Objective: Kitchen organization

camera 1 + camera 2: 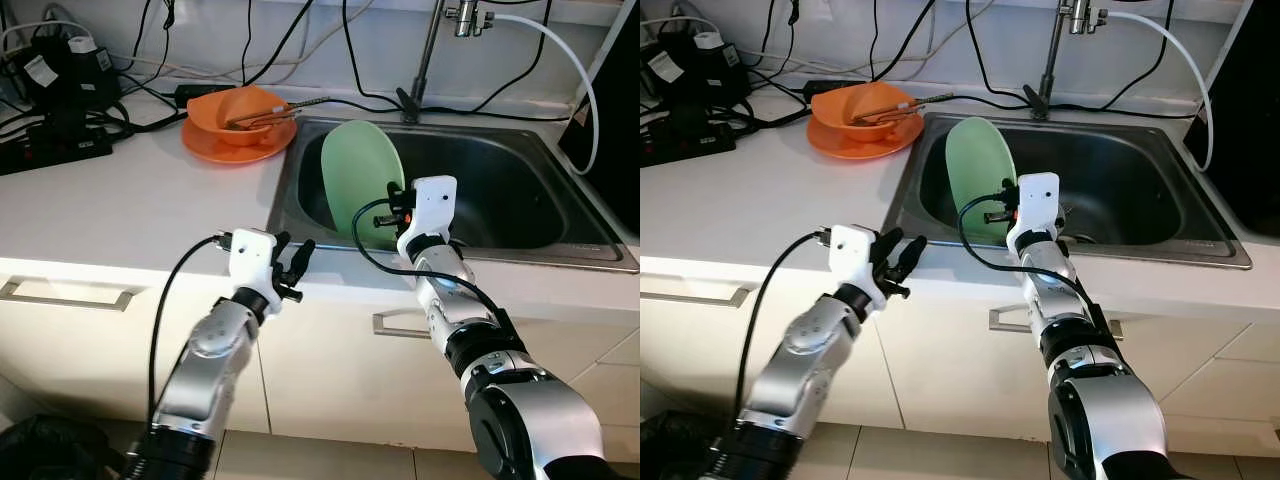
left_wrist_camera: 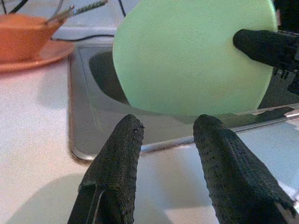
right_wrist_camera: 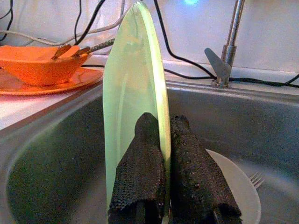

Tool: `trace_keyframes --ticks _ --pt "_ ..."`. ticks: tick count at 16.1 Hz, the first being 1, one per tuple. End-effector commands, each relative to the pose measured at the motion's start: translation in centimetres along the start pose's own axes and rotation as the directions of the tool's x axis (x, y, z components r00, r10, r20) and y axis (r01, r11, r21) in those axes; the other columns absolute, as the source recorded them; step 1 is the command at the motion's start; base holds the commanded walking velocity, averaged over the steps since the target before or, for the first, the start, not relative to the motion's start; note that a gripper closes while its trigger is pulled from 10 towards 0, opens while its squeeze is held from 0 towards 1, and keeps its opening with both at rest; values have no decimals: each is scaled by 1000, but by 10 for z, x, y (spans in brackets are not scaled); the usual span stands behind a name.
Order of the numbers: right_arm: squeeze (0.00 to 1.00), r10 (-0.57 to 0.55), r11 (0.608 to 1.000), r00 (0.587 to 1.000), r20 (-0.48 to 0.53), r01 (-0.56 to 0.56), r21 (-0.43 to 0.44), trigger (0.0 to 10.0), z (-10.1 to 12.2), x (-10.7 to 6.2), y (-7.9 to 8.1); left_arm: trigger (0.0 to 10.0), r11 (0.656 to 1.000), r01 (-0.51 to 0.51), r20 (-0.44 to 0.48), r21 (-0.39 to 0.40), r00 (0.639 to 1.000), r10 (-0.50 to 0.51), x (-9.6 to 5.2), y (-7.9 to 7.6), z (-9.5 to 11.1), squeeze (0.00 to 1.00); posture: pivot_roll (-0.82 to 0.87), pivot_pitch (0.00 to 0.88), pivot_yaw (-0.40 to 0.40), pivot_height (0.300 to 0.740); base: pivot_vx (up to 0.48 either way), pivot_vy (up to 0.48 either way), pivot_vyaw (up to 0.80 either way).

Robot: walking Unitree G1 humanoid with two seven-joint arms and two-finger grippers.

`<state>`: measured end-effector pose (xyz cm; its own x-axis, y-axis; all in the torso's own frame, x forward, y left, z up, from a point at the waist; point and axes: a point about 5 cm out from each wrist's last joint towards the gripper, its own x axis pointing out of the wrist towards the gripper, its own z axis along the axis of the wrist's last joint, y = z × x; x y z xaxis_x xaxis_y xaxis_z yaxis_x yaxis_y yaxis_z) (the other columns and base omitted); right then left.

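Observation:
A pale green plate [image 1: 358, 172] stands on edge inside the steel sink [image 1: 560, 254]. My right gripper [image 3: 161, 125] is shut on the plate's rim, one finger on each face. Just left of it, my left gripper [image 1: 297, 256] hovers open over the counter's front edge at the sink's front-left corner, with nothing between its fingers [image 2: 122, 154]. The left wrist view looks past them at the green plate [image 2: 187, 56]. An orange bowl [image 1: 236, 108] holding utensils sits on an orange plate [image 1: 212, 146] on the counter, behind and left of the sink.
A white plate [image 3: 239, 186] with a fork [image 3: 255, 177] lies on the sink bottom to the right of the green plate. The faucet [image 1: 428, 52] rises at the sink's back. Black power strips and cables [image 1: 55, 140] crowd the counter's back left. Cabinet drawers run below.

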<state>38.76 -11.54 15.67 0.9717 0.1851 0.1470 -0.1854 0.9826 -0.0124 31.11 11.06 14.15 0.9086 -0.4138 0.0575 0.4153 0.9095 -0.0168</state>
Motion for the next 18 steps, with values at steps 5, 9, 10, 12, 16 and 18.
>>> trace_keyframes --ticks 5,9,10,12,16,18 --pt "0 34 999 998 -49 -36 -30 10000 -8 -1 5 10000 999 11 11 51 1000 -11 -3 28 7 0 167 34 -19 740 0 0 0" --pt "0 39 998 995 -88 -43 -42 10000 -15 -4 6 10000 997 24 12 69 1000 -25 -2 32 5 0 169 33 -22 740 0 0 0" --pt "0 39 998 995 -92 -43 -44 10000 -15 -4 7 10000 998 24 14 65 1000 -25 -2 32 4 0 168 34 -20 740 0 0 0" --pt "0 36 998 994 -107 -41 -46 10000 -19 -5 7 10000 998 43 10 52 999 -43 0 26 0 0 167 34 -21 740 0 0 0" --pt "0 44 996 990 -135 -54 -72 10000 -25 -8 8 10000 997 66 -1 39 998 -66 1 17 -10 0 164 33 -17 740 0 0 0" --pt "0 40 996 988 -152 -52 -75 10000 -28 -9 7 10000 997 74 -1 36 997 -74 2 14 -11 0 165 29 -13 740 0 0 0"
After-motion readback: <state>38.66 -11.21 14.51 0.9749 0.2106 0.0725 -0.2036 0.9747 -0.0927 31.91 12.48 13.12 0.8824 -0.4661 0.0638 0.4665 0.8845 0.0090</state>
